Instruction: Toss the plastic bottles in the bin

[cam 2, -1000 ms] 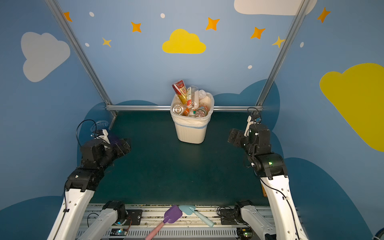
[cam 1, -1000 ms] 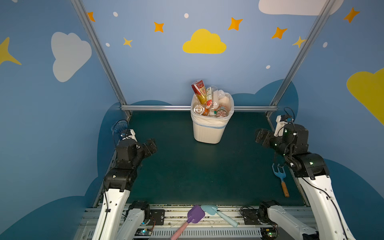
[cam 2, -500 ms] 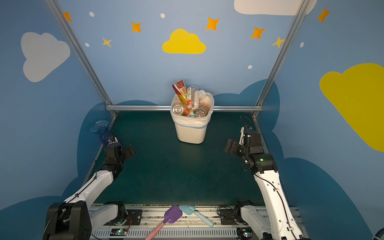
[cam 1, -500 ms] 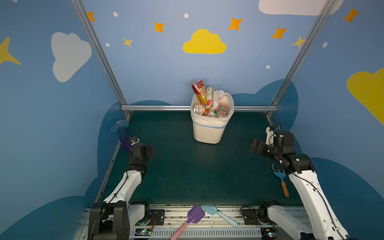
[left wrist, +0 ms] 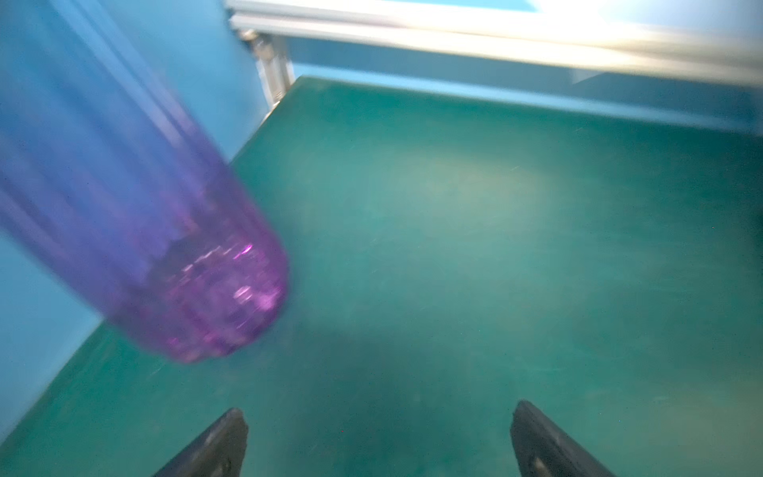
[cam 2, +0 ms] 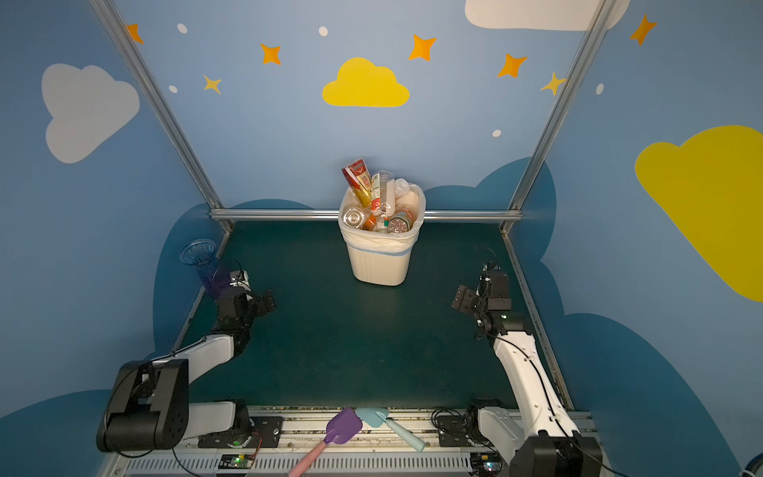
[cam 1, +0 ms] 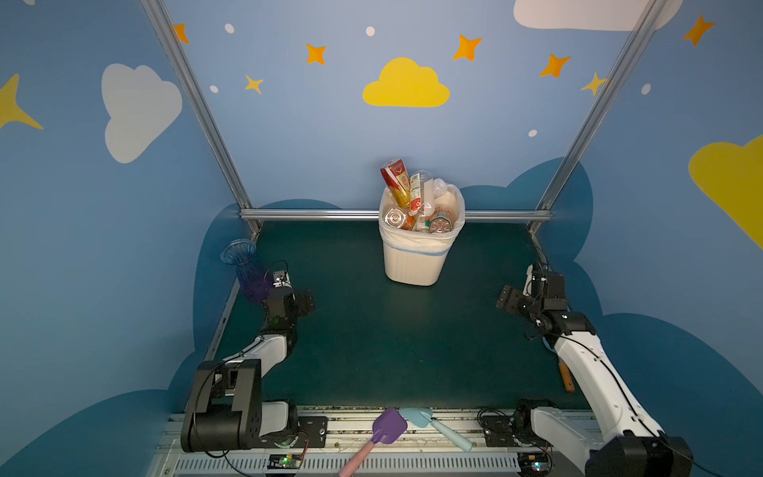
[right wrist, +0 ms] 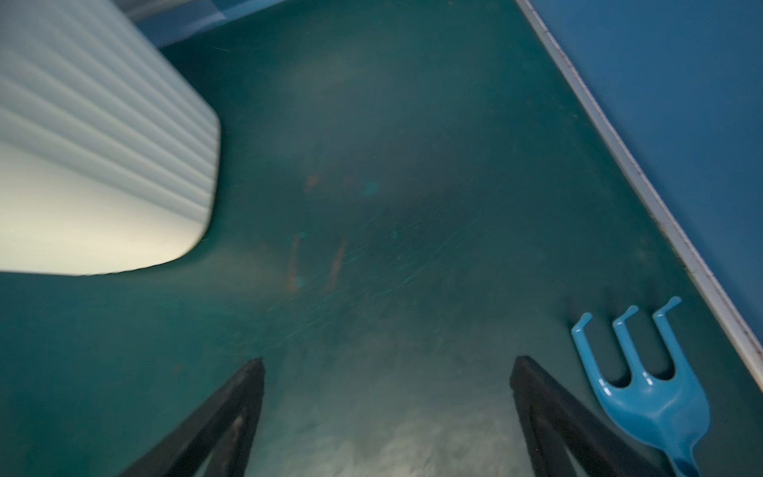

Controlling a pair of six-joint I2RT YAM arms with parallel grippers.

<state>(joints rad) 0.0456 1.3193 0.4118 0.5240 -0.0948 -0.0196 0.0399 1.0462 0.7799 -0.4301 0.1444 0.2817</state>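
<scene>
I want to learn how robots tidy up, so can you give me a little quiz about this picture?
1. True or false: the left gripper is holding a bottle.
2. Which blue toy lies on the table near the right gripper?
3. Where are the plastic bottles you can see? A: on the table. B: in the bin. C: in the right gripper.

Key
1. False: it is open and empty.
2. The rake.
3. B.

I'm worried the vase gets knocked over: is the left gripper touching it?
Apart. The left wrist view shows bare green mat between the vase and the left gripper, whose jaws stand open and empty.
</scene>
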